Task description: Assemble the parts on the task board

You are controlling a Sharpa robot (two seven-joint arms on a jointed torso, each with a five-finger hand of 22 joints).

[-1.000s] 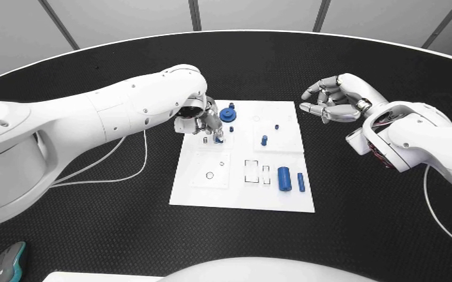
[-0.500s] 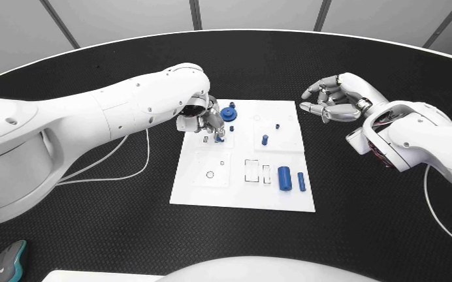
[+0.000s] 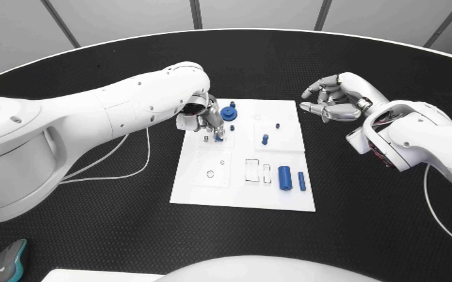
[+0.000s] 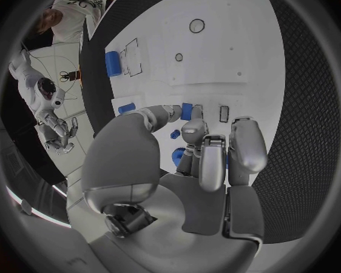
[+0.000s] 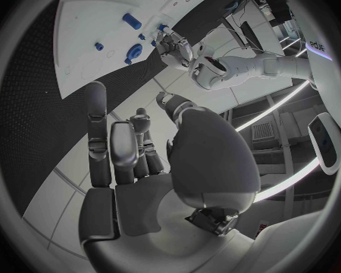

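Left hand (image 3: 209,120) on blue part (image 3: 217,137) (task board (image 3: 243,190))

No legible text or labels on the task board

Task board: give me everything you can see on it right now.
The task board is a flat white rectangular plate lying on the black table, with outlined rectangular and round recesses. Two blue cylinders lie side by side near its right edge, a small blue peg stands mid-board, and a round blue part sits at the far end. The left hand is down on its far left area, fingertips at a small blue piece. The right hand hangs beyond its right corner, clear of it.
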